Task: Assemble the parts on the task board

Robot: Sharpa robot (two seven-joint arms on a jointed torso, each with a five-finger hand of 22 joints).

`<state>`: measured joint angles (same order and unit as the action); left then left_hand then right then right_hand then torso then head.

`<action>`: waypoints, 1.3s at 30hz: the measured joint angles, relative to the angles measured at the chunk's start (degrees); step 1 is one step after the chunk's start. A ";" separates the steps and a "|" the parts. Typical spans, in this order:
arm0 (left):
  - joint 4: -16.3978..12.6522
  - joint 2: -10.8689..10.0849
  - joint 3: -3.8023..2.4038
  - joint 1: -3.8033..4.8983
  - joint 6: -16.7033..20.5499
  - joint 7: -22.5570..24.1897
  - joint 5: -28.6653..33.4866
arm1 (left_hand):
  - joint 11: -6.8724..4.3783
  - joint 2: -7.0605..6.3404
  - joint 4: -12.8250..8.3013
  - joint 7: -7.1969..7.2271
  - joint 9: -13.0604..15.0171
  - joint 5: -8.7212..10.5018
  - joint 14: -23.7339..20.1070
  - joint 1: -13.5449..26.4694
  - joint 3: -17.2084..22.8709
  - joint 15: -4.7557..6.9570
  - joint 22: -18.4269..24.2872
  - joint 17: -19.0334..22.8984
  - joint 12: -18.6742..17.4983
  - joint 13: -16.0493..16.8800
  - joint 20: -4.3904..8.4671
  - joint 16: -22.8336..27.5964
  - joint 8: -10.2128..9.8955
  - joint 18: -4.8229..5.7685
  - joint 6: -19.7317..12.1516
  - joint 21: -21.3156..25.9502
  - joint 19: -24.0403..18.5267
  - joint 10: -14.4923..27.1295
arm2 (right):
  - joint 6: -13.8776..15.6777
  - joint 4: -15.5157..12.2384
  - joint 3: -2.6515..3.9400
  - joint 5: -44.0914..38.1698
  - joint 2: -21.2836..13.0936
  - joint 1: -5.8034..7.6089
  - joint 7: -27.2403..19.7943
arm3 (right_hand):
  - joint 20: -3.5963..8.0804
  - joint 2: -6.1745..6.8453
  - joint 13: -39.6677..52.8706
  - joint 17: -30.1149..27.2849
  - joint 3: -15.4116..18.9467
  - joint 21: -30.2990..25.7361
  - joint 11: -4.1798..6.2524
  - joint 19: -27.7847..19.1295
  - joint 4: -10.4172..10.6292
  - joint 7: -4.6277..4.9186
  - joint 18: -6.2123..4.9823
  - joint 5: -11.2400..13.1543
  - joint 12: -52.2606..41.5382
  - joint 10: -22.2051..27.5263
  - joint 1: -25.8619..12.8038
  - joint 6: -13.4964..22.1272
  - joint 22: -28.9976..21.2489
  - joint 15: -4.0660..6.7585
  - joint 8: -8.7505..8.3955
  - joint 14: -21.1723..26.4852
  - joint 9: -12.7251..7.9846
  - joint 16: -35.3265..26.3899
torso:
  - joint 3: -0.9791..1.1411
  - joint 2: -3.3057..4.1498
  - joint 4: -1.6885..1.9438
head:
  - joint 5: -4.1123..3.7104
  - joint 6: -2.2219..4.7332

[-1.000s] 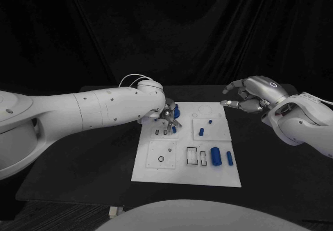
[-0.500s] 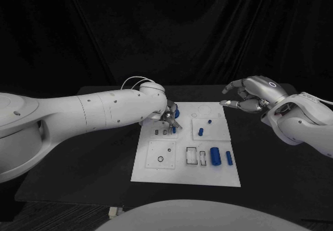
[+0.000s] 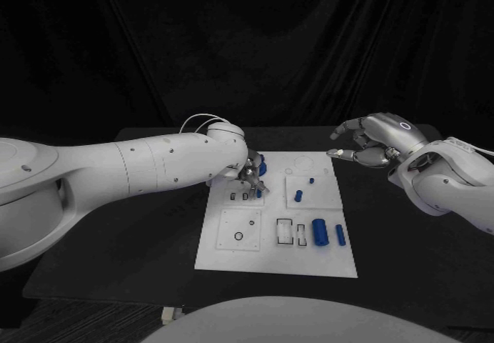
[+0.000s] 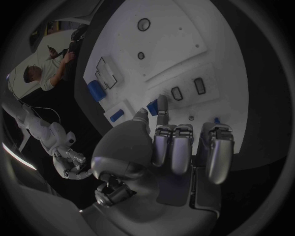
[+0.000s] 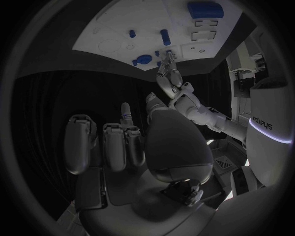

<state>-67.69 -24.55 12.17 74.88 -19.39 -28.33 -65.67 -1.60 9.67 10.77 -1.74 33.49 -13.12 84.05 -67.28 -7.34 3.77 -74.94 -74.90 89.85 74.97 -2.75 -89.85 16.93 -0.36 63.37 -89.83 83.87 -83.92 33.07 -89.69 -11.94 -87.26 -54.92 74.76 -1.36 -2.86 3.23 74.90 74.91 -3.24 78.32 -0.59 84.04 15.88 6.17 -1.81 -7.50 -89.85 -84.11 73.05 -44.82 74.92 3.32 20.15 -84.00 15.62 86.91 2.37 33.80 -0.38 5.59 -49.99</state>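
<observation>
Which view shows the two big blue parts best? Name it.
Head view: both big blue parts lie unobstructed on the task board. The left wrist view shows one left of the fingers; the right wrist view crops them.

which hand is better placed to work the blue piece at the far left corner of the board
Left. The left hand is already over the task board, its fingers at the blue part. The right hand hovers off the board's far right corner, holding nothing.

A robotics lab: a black desk (image 3: 154, 236) against black curtains (image 3: 268, 64) carries a white task board (image 3: 270, 259), and beyond the left hand (image 4: 166, 147) is the robot's own right arm.
</observation>
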 measured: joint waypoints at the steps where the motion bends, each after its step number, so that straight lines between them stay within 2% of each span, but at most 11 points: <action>1: 0.00 0.00 0.00 0.00 -0.01 0.00 0.00 | 0.00 -0.09 -0.19 0.00 0.03 -0.09 0.00 -0.33 0.19 0.00 0.00 0.00 0.00 0.00 0.00 0.00 -0.14 0.00 0.00 0.00 0.00 0.00 | 0.00 0.00 0.00 0.00 0.00 0.00 0.00 | 0.00 0.00 0.00 0.00 0.00 0.00 0.00 0.00 0.00 0.00 0.00 0.00 0.00 0.00 0.00 0.00 0.00 0.00 0.00 0.00 0.00 0.00 | 0.00 -0.01 0.01 | 0.01 0.00; 8: 0.00 0.00 0.00 -0.01 -0.26 0.10 0.00 | 0.00 -0.60 -2.03 0.18 0.29 -0.65 0.00 -1.56 2.50 0.00 0.00 0.00 0.00 0.00 0.00 0.00 -1.26 0.00 0.23 0.23 0.00 0.00 | -0.11 0.08 0.00 0.00 0.11 0.00 0.08 | 0.00 -0.23 0.00 0.00 0.00 0.00 -0.22 0.00 0.00 0.00 0.00 0.00 0.00 0.21 0.24 0.00 0.00 0.00 0.00 0.00 0.00 0.00 | 0.00 -0.02 0.02 | 0.13 0.00; 16: 0.09 0.00 -0.02 -0.02 -0.51 0.33 0.00 | 0.00 -1.66 -4.38 0.19 0.76 -4.87 0.00 -2.12 6.78 0.00 0.01 0.00 -0.05 -0.02 0.00 0.00 -2.89 0.00 0.61 0.23 0.00 0.00 | -0.23 0.10 0.00 0.00 0.12 -0.01 0.17 | 0.00 -0.23 0.00 0.00 0.00 0.00 -0.22 0.00 0.00 0.00 0.00 0.00 0.00 0.21 0.23 0.00 -0.01 0.00 0.00 0.00 -0.05 0.00 | 0.00 -0.03 0.02 | 0.15 0.00; 20: 0.24 0.01 -0.03 -0.02 -0.56 0.56 0.00 | 0.00 -2.98 -5.44 0.06 1.08 -6.62 0.00 -1.85 9.80 0.00 0.01 0.00 -0.05 -0.02 0.00 0.00 -3.78 0.00 0.70 0.74 0.00 0.00 | -0.30 0.10 0.00 0.00 0.10 -0.01 0.25 | 0.00 -0.23 0.00 0.00 0.00 -0.28 -0.21 0.00 0.00 0.00 0.00 0.00 0.00 0.21 0.23 0.00 -0.01 0.00 0.00 0.00 -0.05 -0.23 | 0.01 -0.03 0.02 | 0.24 0.00; 25: 0.31 -0.01 -0.03 -0.02 -0.56 0.89 0.00 | 0.01 -4.45 -7.22 0.00 1.79 -7.22 0.00 -1.01 14.41 0.00 0.01 0.00 -0.05 -0.01 0.00 0.00 -4.45 0.00 1.03 0.76 0.00 -0.02 | -0.40 0.20 0.00 0.00 0.12 -0.01 0.39 | 0.00 -0.33 0.00 0.00 -0.09 -0.66 -0.21 0.00 -0.09 0.00 0.00 0.00 0.00 0.21 0.33 0.00 -0.01 0.00 0.00 0.00 -0.04 -0.37 | 0.01 -0.03 0.02 | 0.32 0.00; 28: 0.24 -0.23 -0.01 -0.04 -0.55 1.11 0.00 | 0.10 -6.13 -8.81 0.06 2.61 -8.25 0.00 0.40 18.93 0.00 0.01 0.00 -0.05 -0.02 0.20 0.00 -4.88 0.00 1.30 0.76 0.21 -0.11 | -0.46 0.22 0.00 0.00 0.14 -0.02 0.48 | 0.00 -0.55 0.00 0.00 -0.16 -0.82 -0.21 0.00 -0.16 0.00 0.00 -0.08 0.00 0.21 0.55 0.00 -0.01 -0.24 0.11 0.01 -0.04 -0.45 | 0.02 -0.03 0.02 | 0.38 0.00; 30: 0.14 -0.47 -0.01 -0.05 -0.54 1.23 -0.01 | 0.11 -6.91 -8.40 0.06 3.10 -8.86 0.00 1.05 20.13 0.00 0.01 0.00 -0.05 -0.02 0.21 0.00 -4.97 0.00 1.31 0.76 0.21 -0.11 | -0.51 0.24 0.00 0.00 0.15 -0.03 0.55 | 0.00 -0.54 0.00 0.00 -0.16 -0.89 -0.21 0.00 -0.16 0.00 0.00 -0.24 0.00 0.21 0.54 0.00 -0.01 -0.37 0.22 0.06 -0.04 -0.60 | 0.02 -0.03 0.02 | 0.42 0.00; 33: -0.21 -1.02 -0.01 -0.06 -0.46 1.40 -0.01 | 0.11 -8.13 -9.01 -0.02 3.89 -8.90 0.00 2.28 23.00 0.00 0.02 -0.04 -0.05 -0.02 0.20 0.00 -5.18 0.00 1.41 0.76 0.21 -0.12 | -0.58 0.27 0.00 0.01 0.15 -0.04 0.66 | -0.02 -0.54 0.00 0.00 -0.16 -0.89 -0.25 -0.02 -0.16 0.13 -0.09 -0.24 0.00 0.17 0.54 -0.13 -0.02 -0.37 0.22 0.06 -0.04 -0.60 | 0.02 -0.03 0.02 | 0.53 0.00; 34: -0.34 -1.22 -0.01 -0.06 -0.42 1.44 -0.01 | 0.19 -8.81 -9.52 -0.15 4.31 -8.90 0.00 2.96 24.55 0.00 0.01 -0.04 -0.05 -0.02 0.20 0.00 -5.18 0.00 1.55 0.76 0.21 -0.20 | -0.60 0.28 0.00 0.01 0.14 -0.05 0.69 | -0.17 -0.54 0.00 0.00 -0.17 -0.89 -0.40 -0.17 -0.16 0.21 -0.57 -0.24 0.00 0.03 0.54 -0.21 -0.01 -0.37 0.22 0.06 -0.04 -0.60 | 0.02 -0.03 0.02 | 0.57 0.00; 35: -0.51 -1.46 -0.01 -0.06 -0.36 1.49 -0.01 | 0.15 -9.01 -9.35 -0.15 4.52 -8.90 0.00 3.16 24.73 0.00 0.02 -0.04 -0.05 -0.02 0.21 0.00 -5.18 0.00 1.55 0.76 0.21 -0.17 | -0.62 0.28 0.00 0.01 0.14 -0.06 0.72 | -0.21 -0.54 0.00 0.00 -0.17 -0.89 -0.42 -0.21 -0.16 0.21 -0.94 -0.24 0.00 0.01 0.54 -0.21 0.01 -0.37 0.22 0.06 -0.04 -0.60 | 0.02 -0.03 0.02 | 0.57 0.00; 39: -1.36 -2.76 -0.01 -0.06 0.13 1.58 -0.01 | 0.02 -9.61 -9.90 -0.09 5.20 -8.90 0.00 4.10 26.68 0.00 0.02 -0.04 -0.05 -0.02 0.20 0.00 -5.17 0.00 1.76 0.76 0.21 -0.03 | -0.71 0.28 0.00 0.01 0.08 -0.11 0.83 | -0.21 -0.54 0.00 0.00 -0.04 -1.19 -0.42 -0.21 -0.29 0.21 -0.93 -0.24 0.00 0.01 0.54 -0.21 0.03 -0.37 0.22 0.06 -0.04 -0.60 | 0.00 -0.04 0.02 | 0.59 0.00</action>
<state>-69.05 -27.31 12.16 74.82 -19.26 -26.75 -65.68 -1.59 0.07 0.87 -1.83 38.69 -22.02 84.05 -63.18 19.34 3.77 -74.92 -74.95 89.80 74.96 -2.55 -89.85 11.76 -0.36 65.13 -89.07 84.08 -83.96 32.36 -89.40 -11.94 -87.25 -54.84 74.66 -0.53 -3.07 2.69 74.90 74.90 -3.28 77.13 -1.01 83.82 15.59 6.38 -2.74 -7.74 -89.85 -84.10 73.59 -45.03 74.95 2.95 20.37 -83.94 15.58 86.31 2.37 33.76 -0.36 6.19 -49.99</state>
